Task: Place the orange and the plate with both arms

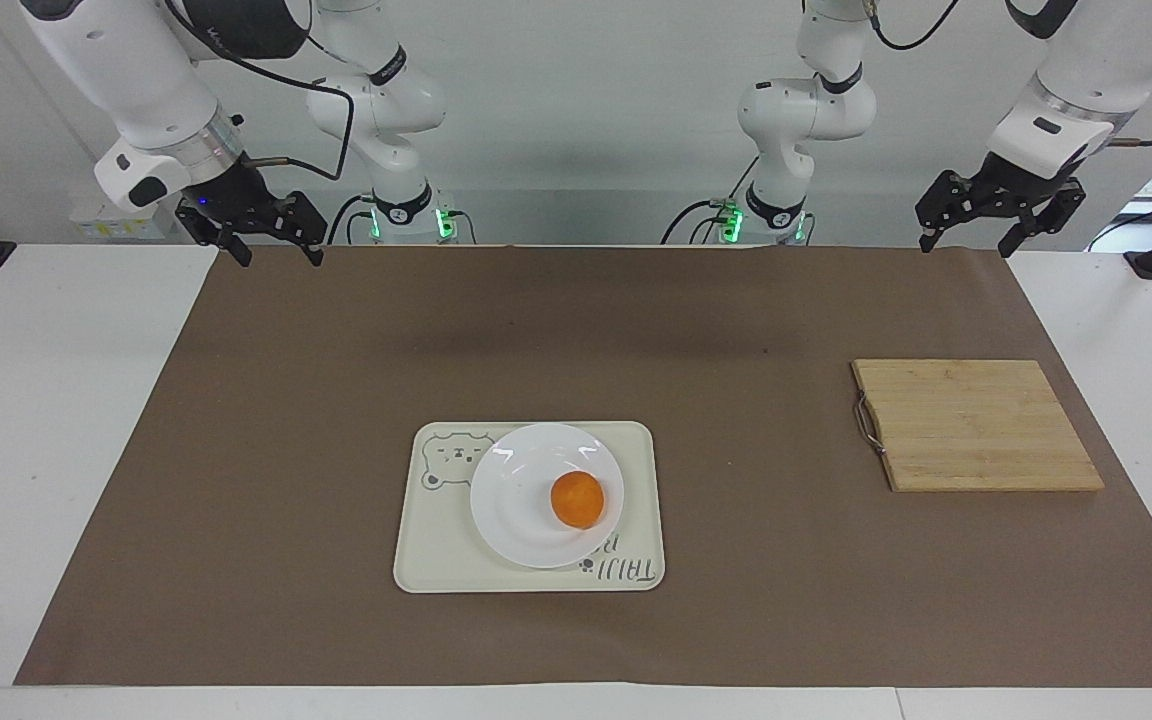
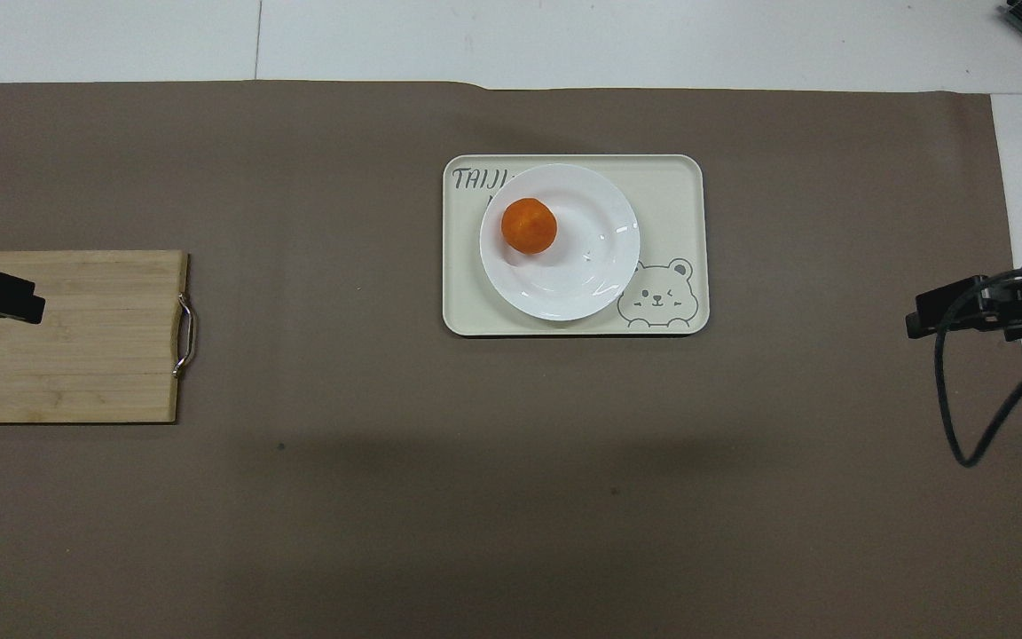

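Orange (image 1: pixel 577 500): sits on the plate, off its middle, toward the edge farther from the robots and toward the left arm's end.
Plate (image 1: pixel 516 500): white, flat on the tray, covering most of the tray's half toward the left arm's end; it hides part of the tray's lettering.
Tray (image 1: pixel 431 560): cream, rectangular, bear drawing at the corner toward the right arm; lies mid-mat, the landmark for the rest.
Mat (image 1: pixel 336 400): brown sheet under the tray.
Cutting board (image 1: pixel 976 425): bamboo, metal handle on the edge facing the tray; well apart from the tray, toward the left arm's end, slightly nearer the robots.
Left gripper (image 1: pixel 971 243): raised, well apart from the tray, over the mat at the left arm's end; fingers spread, nothing between them.
Right gripper (image 1: pixel 277 256): raised over the mat at the right arm's end, well apart from the tray; fingers spread, nothing held.
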### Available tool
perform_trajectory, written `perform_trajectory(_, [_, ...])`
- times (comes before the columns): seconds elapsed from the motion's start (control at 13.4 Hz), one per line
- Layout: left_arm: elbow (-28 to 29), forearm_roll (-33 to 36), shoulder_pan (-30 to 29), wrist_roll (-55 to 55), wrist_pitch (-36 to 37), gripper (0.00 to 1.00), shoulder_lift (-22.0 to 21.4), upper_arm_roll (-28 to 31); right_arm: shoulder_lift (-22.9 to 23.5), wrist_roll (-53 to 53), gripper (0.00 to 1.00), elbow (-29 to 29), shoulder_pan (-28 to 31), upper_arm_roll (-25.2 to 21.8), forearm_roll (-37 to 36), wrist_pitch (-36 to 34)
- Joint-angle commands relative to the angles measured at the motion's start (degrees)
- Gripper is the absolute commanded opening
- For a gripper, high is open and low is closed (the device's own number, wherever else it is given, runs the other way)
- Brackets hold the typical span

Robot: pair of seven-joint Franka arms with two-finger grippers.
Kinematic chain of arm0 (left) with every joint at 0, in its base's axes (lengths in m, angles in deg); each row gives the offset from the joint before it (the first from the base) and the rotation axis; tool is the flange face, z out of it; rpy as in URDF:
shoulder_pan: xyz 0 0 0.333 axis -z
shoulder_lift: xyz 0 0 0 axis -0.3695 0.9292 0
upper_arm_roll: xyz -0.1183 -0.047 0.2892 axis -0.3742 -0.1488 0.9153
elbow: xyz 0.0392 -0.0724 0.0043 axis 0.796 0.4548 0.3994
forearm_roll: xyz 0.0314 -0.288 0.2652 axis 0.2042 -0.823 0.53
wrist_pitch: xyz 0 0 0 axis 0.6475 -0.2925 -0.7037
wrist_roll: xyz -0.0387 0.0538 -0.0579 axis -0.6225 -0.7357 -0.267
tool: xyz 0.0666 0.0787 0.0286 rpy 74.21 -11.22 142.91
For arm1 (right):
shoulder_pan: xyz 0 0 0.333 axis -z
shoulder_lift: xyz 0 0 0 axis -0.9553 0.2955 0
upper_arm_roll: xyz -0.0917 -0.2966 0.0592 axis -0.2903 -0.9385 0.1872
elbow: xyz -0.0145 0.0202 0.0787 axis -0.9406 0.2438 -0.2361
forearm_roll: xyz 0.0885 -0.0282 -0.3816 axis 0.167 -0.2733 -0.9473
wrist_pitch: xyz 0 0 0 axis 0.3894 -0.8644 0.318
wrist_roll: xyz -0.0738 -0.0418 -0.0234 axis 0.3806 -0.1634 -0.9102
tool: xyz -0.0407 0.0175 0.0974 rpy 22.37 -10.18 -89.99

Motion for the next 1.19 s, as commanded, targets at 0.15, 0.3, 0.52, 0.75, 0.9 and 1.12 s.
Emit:
perform_trajectory(0.15, [2.13,0.88,-0.67,0.46,-1.01,1.0,-1.71,-0.64,-3.34,3.55,1.0,-1.32,-1.27,0.56,-3.74,0.69])
perform_trajectory(0.3, [2.13,0.88,-0.76,0.46,-0.92,1.0,-1.71,-0.64,-4.31,-2.57,1.0,-1.67,-0.66,-0.05,0.98,1.04])
perform_trajectory(0.52, [2.13,0.88,-0.76,0.46,-1.01,1.0,-1.71,-0.64,-5.28,-2.87,1.0,0.43,-0.56,-0.06,1.62,1.66])
perform_trajectory(0.75, [2.13,0.88,-0.67,0.55,-1.01,1.0,-1.71,-0.64,-3.71,-1.13,1.0,-1.56,-0.48,-0.06,1.1,0.53])
perform_trajectory(0.9, [2.13,0.88,-0.76,0.46,-1.01,1.0,-1.71,-0.64,-2.73,-1.03,1.0,-2.73,-0.48,0.03,1.01,-1.16])
perform_trajectory(1.12, [2.13,0.88,-0.76,0.46,-0.92,1.0,-1.71,-0.64,-3.26,-1.11,1.0,-1.76,-1.0,0.21,1.1,-0.71])
